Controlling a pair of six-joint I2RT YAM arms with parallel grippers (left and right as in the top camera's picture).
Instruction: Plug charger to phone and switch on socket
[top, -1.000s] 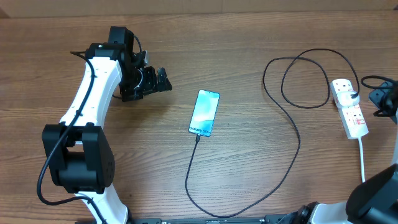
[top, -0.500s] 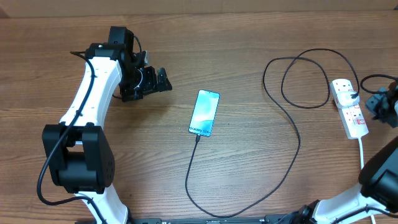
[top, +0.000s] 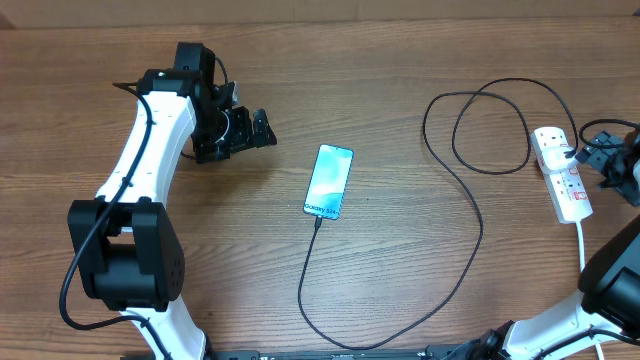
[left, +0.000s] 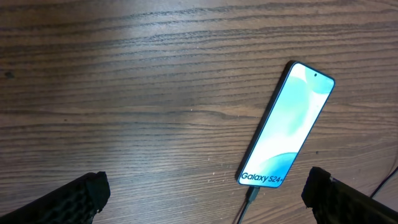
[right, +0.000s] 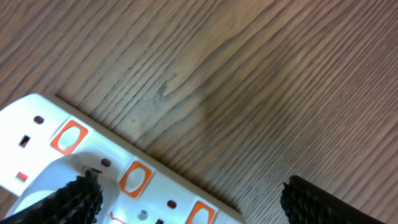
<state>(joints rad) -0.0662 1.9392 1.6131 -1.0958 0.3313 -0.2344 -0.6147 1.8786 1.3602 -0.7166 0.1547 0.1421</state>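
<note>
Socket (top: 562, 174) looks rigid but light and may slide, so the wide-spread right gripper (top: 596, 166) should press its small switch (right: 135, 178) gently downward.

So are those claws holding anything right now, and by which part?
Nothing is held. The left gripper is open near the phone; the right gripper is open over the socket edge, not clamping it.
</note>
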